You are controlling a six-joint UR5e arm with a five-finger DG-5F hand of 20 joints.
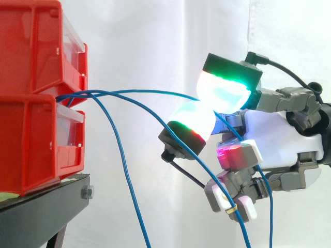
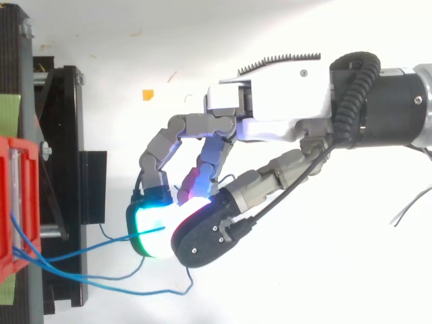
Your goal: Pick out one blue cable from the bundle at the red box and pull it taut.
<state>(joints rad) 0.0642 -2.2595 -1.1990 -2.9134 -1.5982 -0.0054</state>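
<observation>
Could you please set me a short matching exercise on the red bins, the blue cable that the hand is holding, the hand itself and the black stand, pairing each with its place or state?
Things:
1 red bins
2 blue cable
3 hand
4 black stand

Places or states:
A under the bins
B pinched between two glowing pads
C stacked one upon the other
D coming in from the right edge of the side view

Pairs: 1-C, 2-B, 3-D, 4-A
</observation>
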